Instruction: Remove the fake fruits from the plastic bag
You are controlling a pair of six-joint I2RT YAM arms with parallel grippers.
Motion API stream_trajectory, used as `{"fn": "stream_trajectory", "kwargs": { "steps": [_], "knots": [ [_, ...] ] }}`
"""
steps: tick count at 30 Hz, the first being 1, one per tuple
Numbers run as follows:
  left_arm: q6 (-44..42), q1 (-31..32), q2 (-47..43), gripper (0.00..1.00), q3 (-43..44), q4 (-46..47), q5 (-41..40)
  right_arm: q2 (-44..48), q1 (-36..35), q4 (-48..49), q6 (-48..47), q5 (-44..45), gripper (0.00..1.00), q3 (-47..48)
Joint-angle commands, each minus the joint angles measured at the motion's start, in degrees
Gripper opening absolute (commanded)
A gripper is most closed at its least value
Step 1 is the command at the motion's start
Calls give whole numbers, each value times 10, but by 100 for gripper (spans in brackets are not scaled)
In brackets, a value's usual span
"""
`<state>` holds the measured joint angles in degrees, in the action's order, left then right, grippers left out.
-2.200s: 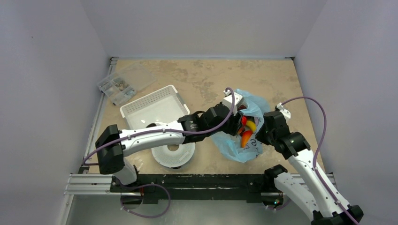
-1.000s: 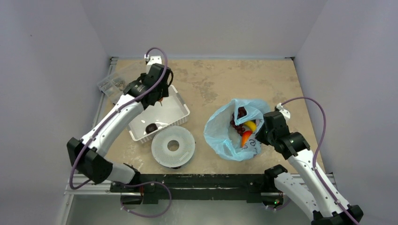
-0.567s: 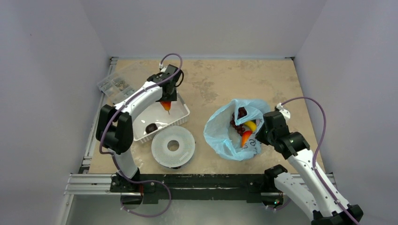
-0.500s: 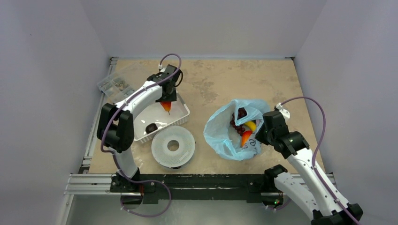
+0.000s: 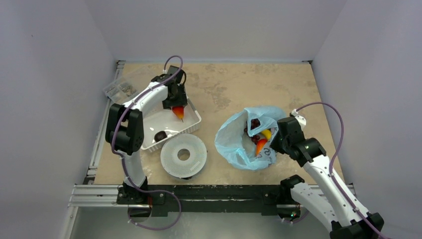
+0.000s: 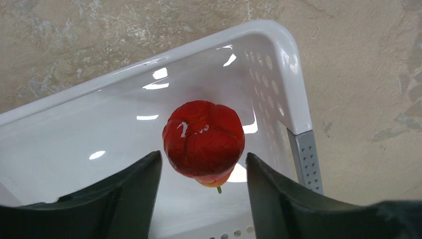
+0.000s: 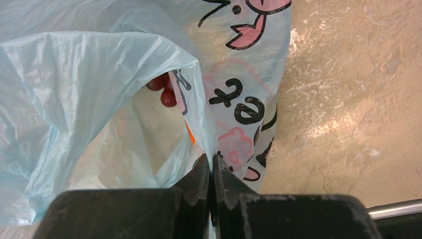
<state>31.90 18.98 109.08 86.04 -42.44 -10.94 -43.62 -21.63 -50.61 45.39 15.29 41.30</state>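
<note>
The light-blue plastic bag (image 5: 239, 144) lies open at the right, and my right gripper (image 5: 275, 139) is shut on its printed edge (image 7: 209, 158). Inside the bag (image 7: 74, 89) show an orange piece (image 5: 260, 147), a yellow piece (image 5: 267, 133), dark grapes (image 5: 255, 123) and small red pieces (image 7: 166, 97). My left gripper (image 5: 176, 105) hangs open over the right corner of the white basket (image 5: 149, 117). An orange-red fruit (image 6: 204, 139) sits just beyond its fingertips (image 6: 203, 157), with a gap on each side. A dark fruit (image 5: 160, 135) lies in the basket.
A round white perforated disc (image 5: 183, 155) lies in front of the basket, touching its near edge. A clear compartment box (image 5: 124, 88) sits at the far left. The basket's slotted wall (image 6: 293, 99) rises right of the left fingers. Walls close in on three sides.
My left gripper carried the orange-red fruit leftward over the basket's right corner, and its fingers now stand clear of the fruit. The right gripper kept its grip on the bag.
</note>
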Motion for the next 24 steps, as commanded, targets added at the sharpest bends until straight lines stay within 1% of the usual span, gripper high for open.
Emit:
{"fn": "stream_trajectory", "kwargs": {
  "steps": [1, 2, 3, 4, 8, 11, 16, 19, 21, 24],
  "knots": [
    [-3, -9, -16, 77, 22, 19, 14, 3, -1, 10, -2, -2, 0, 5],
    [-4, -8, -21, 93, 22, 16, 12, 4, -1, 11, -2, -3, 0, 5],
    [-5, -8, -26, 99, 22, 14, 11, 5, -1, 12, -3, -3, 0, 5],
    [-6, -8, -33, 100, 23, 9, 8, 7, 0, 12, -3, -2, 0, 5],
    [-12, -8, -68, 100, 19, -5, -9, 13, -1, 16, -3, -4, 0, 7],
    [-26, -5, -121, 100, -2, 3, 5, 16, -1, 13, -4, -3, 0, 9],
    [-41, 18, -237, 98, -77, 66, 101, 25, 0, 12, -5, 4, 0, 10],
    [-37, 46, -277, 94, -102, 83, 161, 24, 0, 14, -7, 0, 0, 16],
    [-24, 59, -305, 91, -123, 102, 225, 21, -1, 25, -15, -22, 0, 19],
    [19, 89, -365, 89, -194, 183, 298, 16, -1, 64, -31, -80, 0, 21]
  ]
}}
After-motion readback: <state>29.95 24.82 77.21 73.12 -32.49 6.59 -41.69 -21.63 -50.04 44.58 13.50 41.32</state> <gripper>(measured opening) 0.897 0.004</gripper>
